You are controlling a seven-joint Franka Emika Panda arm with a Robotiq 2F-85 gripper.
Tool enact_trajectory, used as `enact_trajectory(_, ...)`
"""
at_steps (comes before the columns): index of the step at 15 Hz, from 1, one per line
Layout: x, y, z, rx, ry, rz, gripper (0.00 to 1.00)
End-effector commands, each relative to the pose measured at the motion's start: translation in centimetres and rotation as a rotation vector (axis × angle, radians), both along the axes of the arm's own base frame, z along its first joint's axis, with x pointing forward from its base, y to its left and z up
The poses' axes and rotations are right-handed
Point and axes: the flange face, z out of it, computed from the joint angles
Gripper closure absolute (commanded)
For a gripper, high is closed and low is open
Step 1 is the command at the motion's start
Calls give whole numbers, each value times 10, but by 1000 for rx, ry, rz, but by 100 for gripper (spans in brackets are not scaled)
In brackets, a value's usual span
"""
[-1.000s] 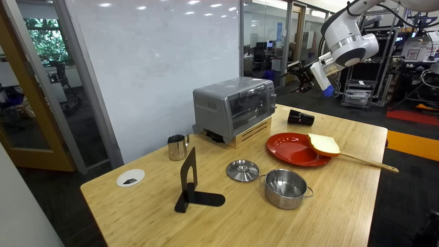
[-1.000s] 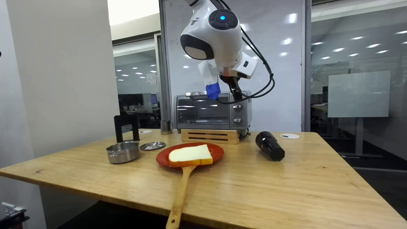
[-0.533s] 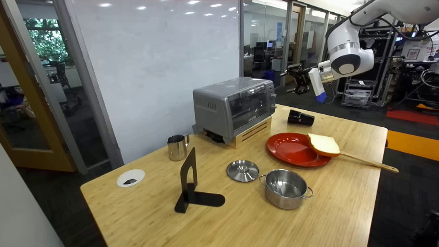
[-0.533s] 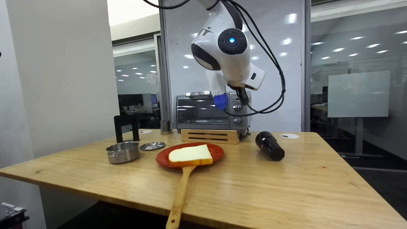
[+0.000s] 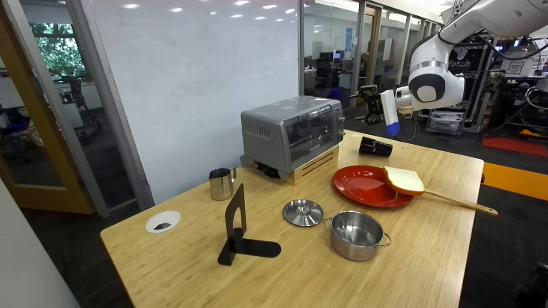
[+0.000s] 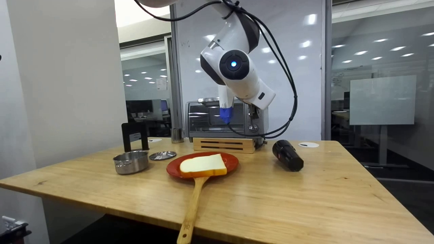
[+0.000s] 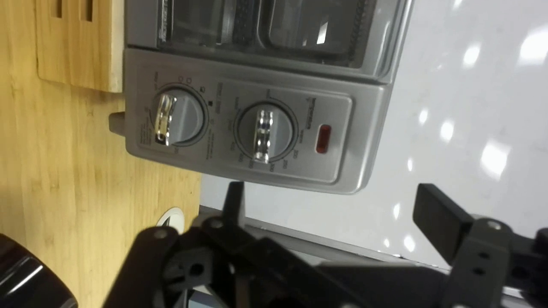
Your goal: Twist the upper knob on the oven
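The silver-grey oven with a dark glass front stands on a wooden riser; an exterior view faces its front. In the wrist view the oven lies sideways, with its top to the right. There the upper knob, marked temperature, has a shiny grip bar; the lower knob is left of it. My gripper is open and empty, its fingers wide apart, in front of the control panel without touching it. In an exterior view the gripper is right of the oven. In an exterior view it covers the upper knob.
A black cup lies on the table below the gripper. A red plate with bread and a wooden spatula is in front of the oven. A steel pot, lid, pitcher and black bookend stand nearby.
The arm and gripper have moved lower and become more level in front of the oven's knob panel. The gripper stays open. The objects on the table have not moved.
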Motion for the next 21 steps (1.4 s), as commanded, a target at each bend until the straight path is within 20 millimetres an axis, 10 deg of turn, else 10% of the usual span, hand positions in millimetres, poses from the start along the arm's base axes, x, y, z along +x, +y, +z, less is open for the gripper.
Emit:
enact_trajectory(1, -3, 11, -18, 45, 7, -28, 0)
enact_trajectory(21, 15, 25, -51, 143, -73, -38, 0)
